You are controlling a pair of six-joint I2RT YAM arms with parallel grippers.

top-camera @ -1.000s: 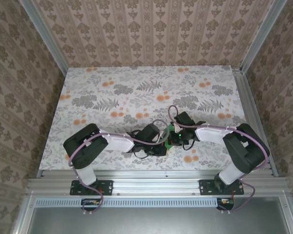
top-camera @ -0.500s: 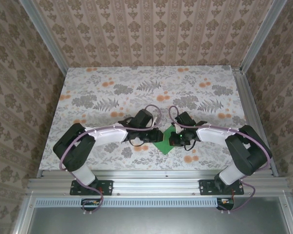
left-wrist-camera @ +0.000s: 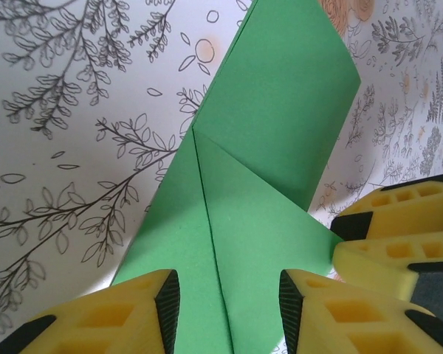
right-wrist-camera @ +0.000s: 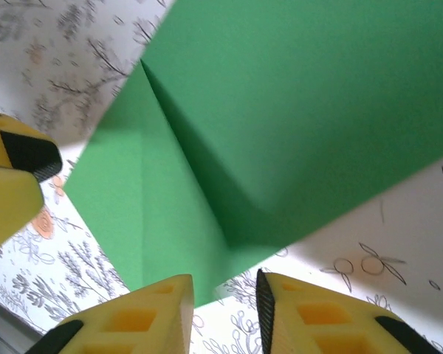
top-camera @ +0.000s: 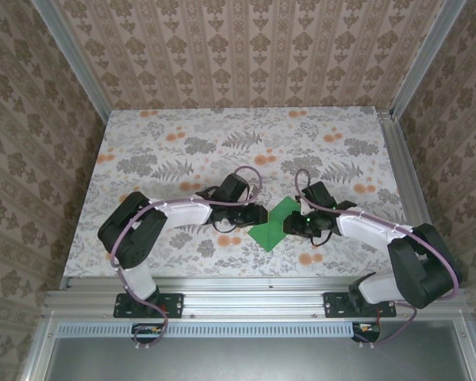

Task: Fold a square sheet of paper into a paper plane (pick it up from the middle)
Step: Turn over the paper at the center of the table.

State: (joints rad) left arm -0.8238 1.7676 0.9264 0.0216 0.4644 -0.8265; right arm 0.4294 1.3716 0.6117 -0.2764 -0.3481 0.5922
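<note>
Two grippers meet at the paper (top-camera: 268, 230), which lies creased and partly folded on the tabletop (top-camera: 182, 143), lower centre of the top view. The left gripper (left-wrist-camera: 229, 310) is a little under half open astride the centre crease. The right gripper (right-wrist-camera: 224, 310) shows a narrower gap at a folded corner and pinches nothing. For a sharp fold, one gripper should probably pin the flap flat while the other presses along the crease. Both arms reach inward and low, with the wrists tipped down.

Arms (top-camera: 182, 213) white-and-black, purple cables (top-camera: 252, 178) looped alongside; fingers (left-wrist-camera: 96, 313) yellow, ribbed (black inner pads).
</note>
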